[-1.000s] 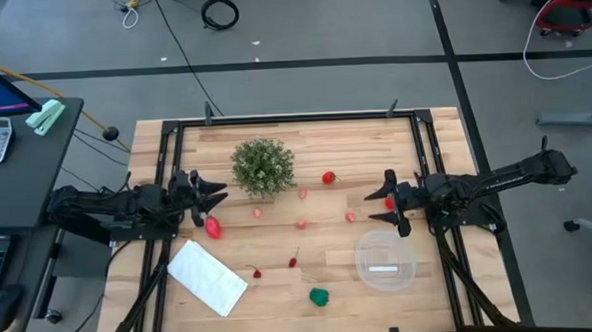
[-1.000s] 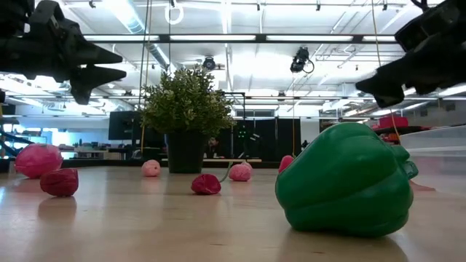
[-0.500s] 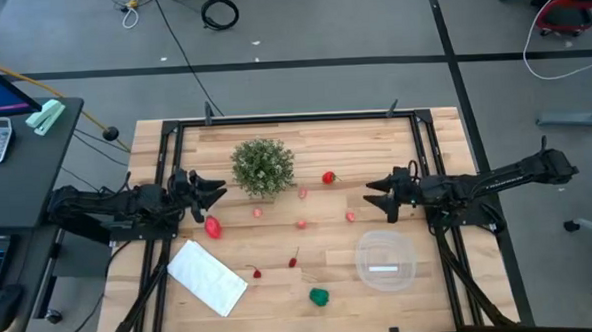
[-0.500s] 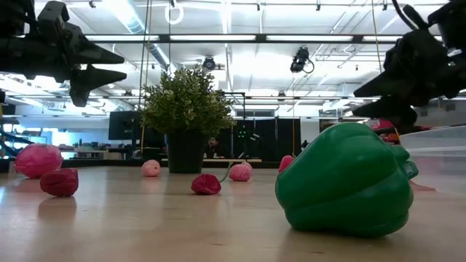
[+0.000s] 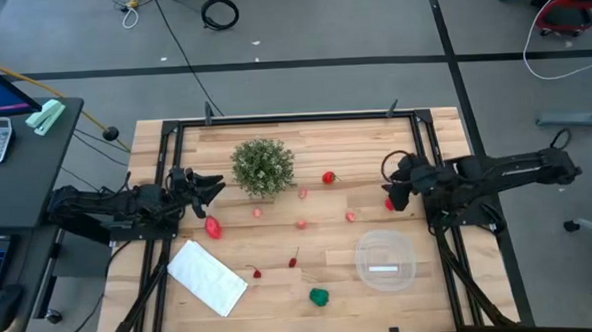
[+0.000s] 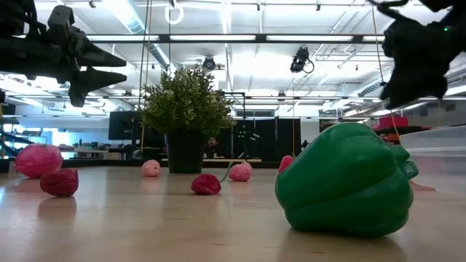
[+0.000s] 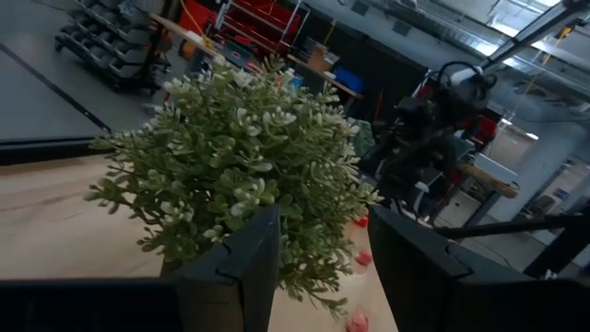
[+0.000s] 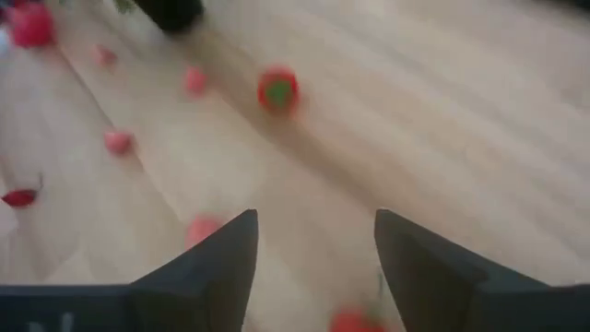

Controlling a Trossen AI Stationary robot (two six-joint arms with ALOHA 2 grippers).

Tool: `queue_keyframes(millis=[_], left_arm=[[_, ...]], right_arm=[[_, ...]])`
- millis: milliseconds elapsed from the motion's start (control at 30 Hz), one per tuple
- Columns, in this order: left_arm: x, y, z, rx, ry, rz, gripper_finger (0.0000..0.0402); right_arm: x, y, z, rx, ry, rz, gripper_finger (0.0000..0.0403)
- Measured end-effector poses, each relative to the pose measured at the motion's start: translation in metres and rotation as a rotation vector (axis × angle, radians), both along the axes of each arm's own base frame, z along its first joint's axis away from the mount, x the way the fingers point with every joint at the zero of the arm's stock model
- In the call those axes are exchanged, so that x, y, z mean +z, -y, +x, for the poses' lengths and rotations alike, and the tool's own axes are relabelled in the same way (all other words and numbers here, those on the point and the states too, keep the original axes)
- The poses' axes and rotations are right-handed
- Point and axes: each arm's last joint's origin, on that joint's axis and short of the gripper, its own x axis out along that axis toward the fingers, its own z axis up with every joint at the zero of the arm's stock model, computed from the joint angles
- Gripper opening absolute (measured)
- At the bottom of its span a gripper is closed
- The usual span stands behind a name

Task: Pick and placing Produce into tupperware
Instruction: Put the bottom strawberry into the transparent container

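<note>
Nothing packed yet; tupperware (image 5: 385, 261) empty at my right front, all produce loose on the table.

High: my right gripper (image 5: 393, 185) hangs over a small red piece (image 5: 389, 204); left gripper (image 5: 209, 185) waits beside the plant (image 5: 263, 166). Low: green pepper (image 6: 344, 179) untouched up front. Left wrist: fingers apart, empty. Right wrist: my claw wide, holding nothing, tomato (image 8: 277, 90) ahead.

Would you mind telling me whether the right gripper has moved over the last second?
Yes. In the high view the right gripper has swung toward the table's far edge, away from the tupperware, and now tips down above a small red piece.
</note>
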Motion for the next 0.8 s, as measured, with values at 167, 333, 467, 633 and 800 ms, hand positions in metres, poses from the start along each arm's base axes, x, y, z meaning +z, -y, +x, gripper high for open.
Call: queue_keyframes(millis=[167,333,467,633,800], left_arm=[[0.000,0.000,0.000,0.002,0.000,0.001,0.0172],[0.000,0.000,0.000,0.002,0.000,0.001,0.0172],[0.000,0.000,0.000,0.003,-0.007,0.016,0.0172],[0.000,0.000,0.000,0.003,-0.013,0.032,0.0172],[0.000,0.000,0.000,0.003,-0.013,0.032,0.0172]], right_arm=[[-0.017,-0.004,0.006,0.022,-0.207,0.110,0.0204],[-0.030,-0.003,0.016,-0.006,-0.318,0.039,0.0194],[-0.037,-0.001,0.022,-0.031,-0.383,0.023,0.0192],[-0.045,0.000,0.029,-0.016,-0.443,0.038,0.0201],[-0.050,0.002,0.039,0.007,-0.442,0.022,0.0215]])
